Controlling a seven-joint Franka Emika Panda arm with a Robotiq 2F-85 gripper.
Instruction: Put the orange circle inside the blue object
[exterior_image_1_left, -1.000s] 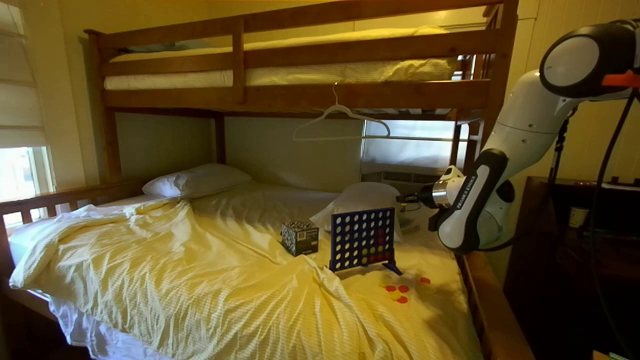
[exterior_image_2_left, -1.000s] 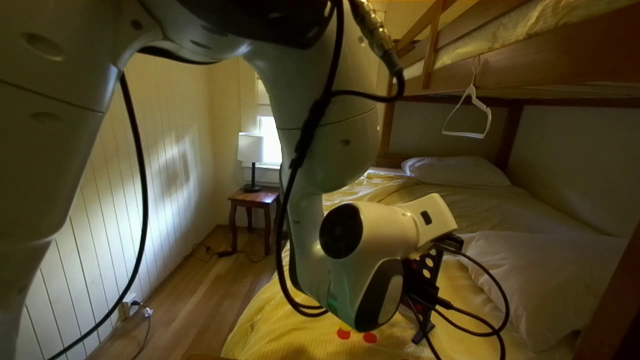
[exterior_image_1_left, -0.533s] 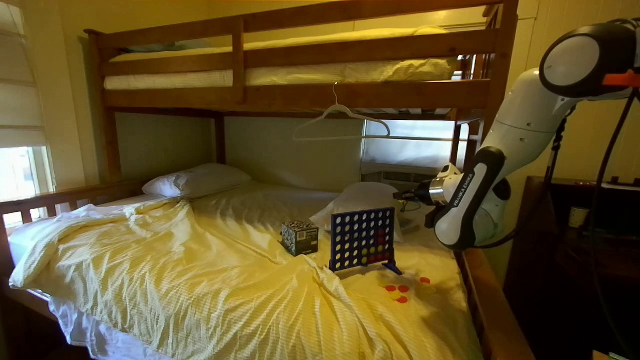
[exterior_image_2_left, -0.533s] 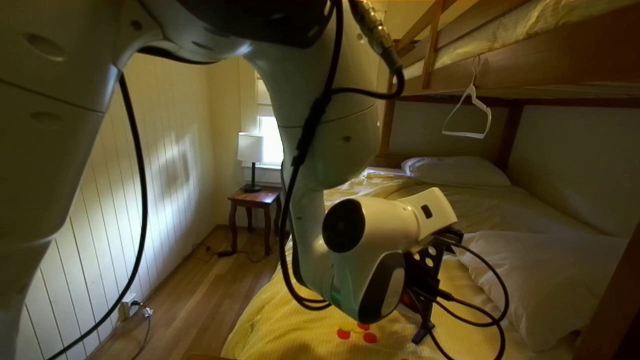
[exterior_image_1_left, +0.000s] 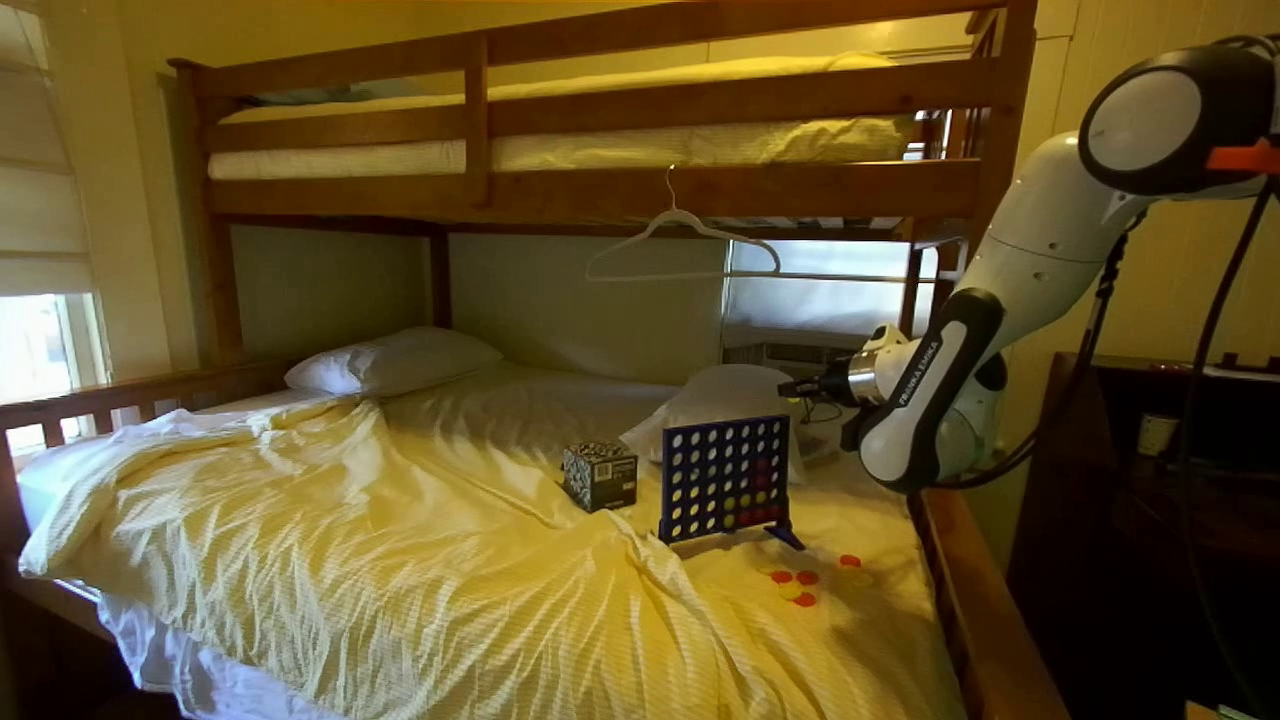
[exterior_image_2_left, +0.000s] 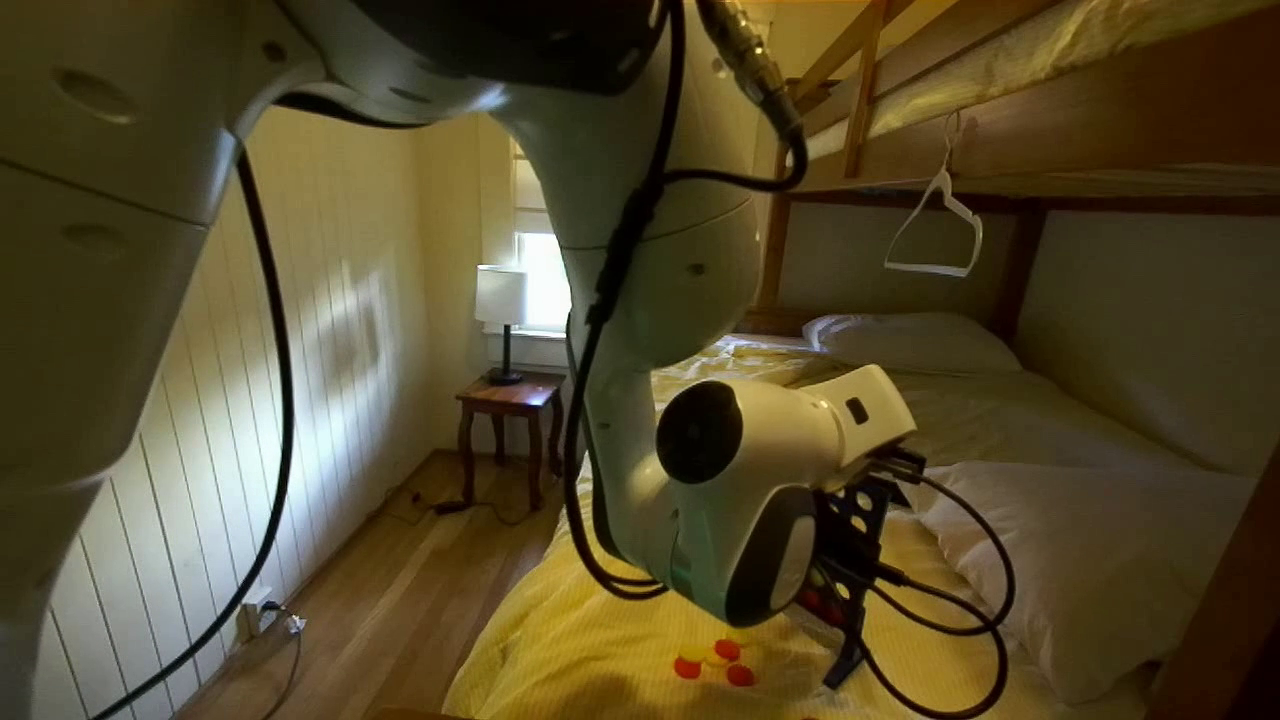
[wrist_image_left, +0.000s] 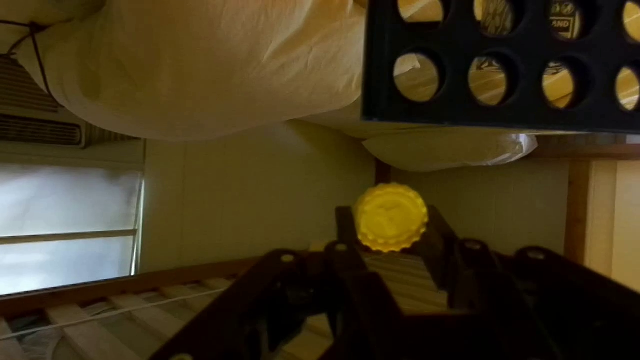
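The blue object, an upright dark-blue grid with rows of round holes, stands on the bed with red and yellow discs in its lower cells. It shows partly behind the arm in an exterior view and at the upper right of the upside-down wrist view. My gripper is shut on a yellow disc, held by its rim between the fingertips. It is a little above the grid's top edge, near its right end in an exterior view, and apart from it. Orange-red discs lie on the bed; they also show in an exterior view.
A dark patterned box stands beside the grid. A pillow lies behind the grid and gripper. A white hanger hangs from the upper bunk rail. Yellow discs lie among the orange-red ones. Cables loop from the wrist.
The gripper has moved slightly left and up in an exterior view, toward the grid's top edge, still holding the yellow disc. The arm has uncovered more discs on the bed. The grid has not moved.
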